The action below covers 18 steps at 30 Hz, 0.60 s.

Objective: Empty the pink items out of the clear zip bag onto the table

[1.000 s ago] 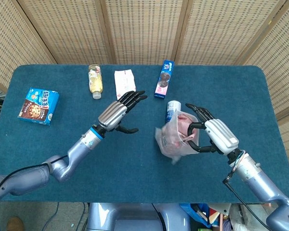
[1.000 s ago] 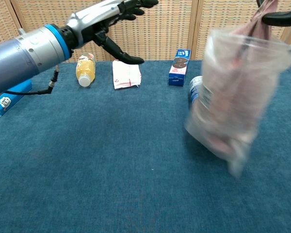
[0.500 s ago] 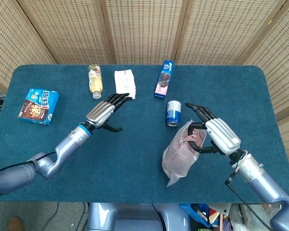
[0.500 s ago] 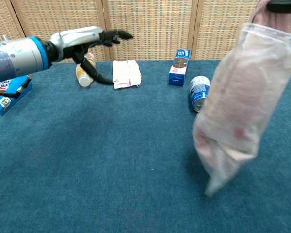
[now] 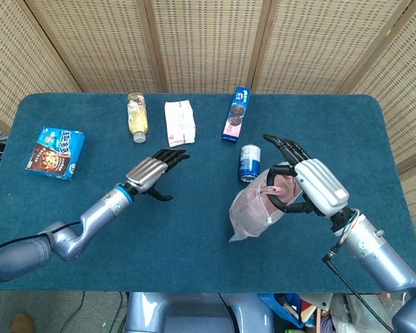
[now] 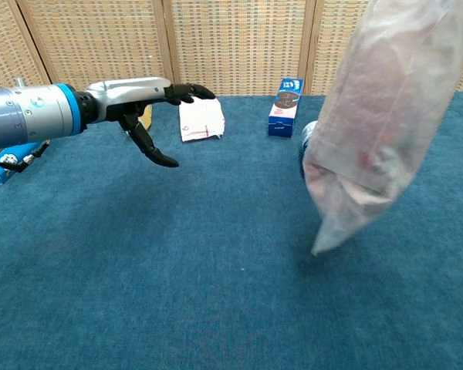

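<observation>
My right hand [image 5: 306,182] grips the top of the clear zip bag [image 5: 255,210] and holds it up off the table. The bag hangs down to the left with pink items inside it. In the chest view the clear zip bag [image 6: 378,116] fills the right side, its lower corner pointing down above the cloth, and the right hand is out of frame. My left hand [image 5: 154,171] hovers over the middle left of the table, fingers spread, holding nothing. In the chest view the left hand [image 6: 143,100] reaches in from the left, well apart from the bag.
The blue table [image 5: 194,243] carries a blue can [image 5: 249,162] just behind the bag, a blue cookie pack [image 5: 236,114], a white packet [image 5: 179,119], a yellow bottle [image 5: 137,116] and a blue snack box [image 5: 55,152] at far left.
The right hand has lifted the bag higher, swinging its bottom left. The left hand has drawn back and down toward the left, away from the bag.
</observation>
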{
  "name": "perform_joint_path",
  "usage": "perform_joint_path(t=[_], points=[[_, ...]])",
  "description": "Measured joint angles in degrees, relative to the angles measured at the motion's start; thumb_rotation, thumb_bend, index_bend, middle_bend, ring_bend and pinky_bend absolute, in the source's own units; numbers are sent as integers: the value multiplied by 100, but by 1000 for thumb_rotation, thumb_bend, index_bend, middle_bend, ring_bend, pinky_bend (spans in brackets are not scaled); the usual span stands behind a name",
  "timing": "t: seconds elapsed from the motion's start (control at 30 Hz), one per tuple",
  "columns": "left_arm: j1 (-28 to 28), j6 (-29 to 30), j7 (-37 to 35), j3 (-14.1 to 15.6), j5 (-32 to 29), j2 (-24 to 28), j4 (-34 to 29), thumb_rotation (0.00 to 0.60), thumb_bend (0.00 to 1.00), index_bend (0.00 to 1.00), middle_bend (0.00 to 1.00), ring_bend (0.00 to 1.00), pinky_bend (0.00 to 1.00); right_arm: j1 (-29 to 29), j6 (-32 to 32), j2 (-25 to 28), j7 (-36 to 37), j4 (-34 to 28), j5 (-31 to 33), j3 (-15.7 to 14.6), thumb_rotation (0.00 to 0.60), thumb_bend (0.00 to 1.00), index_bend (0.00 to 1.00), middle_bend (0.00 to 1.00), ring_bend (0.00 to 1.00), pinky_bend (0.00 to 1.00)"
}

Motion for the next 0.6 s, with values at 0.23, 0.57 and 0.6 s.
perform_joint_path(t=[0.23, 0.57, 0.6], points=[[-61, -41, 46, 61, 152, -240, 157, 600, 206, 17, 0, 0, 0, 186, -201, 332, -269, -346, 425, 225, 600, 639, 770, 0, 0, 0], [-32, 205, -235, 186, 444, -521, 393, 600, 206, 17, 0, 0, 0, 463, -506, 463, -545, -523, 525, 364, 600, 639, 770, 0, 0, 0], [-23, 237, -293, 194, 466, -548, 414, 600, 206, 17, 0, 0, 0, 498, -533, 453, -581, -535, 551, 372, 600, 638, 770, 0, 0, 0]])
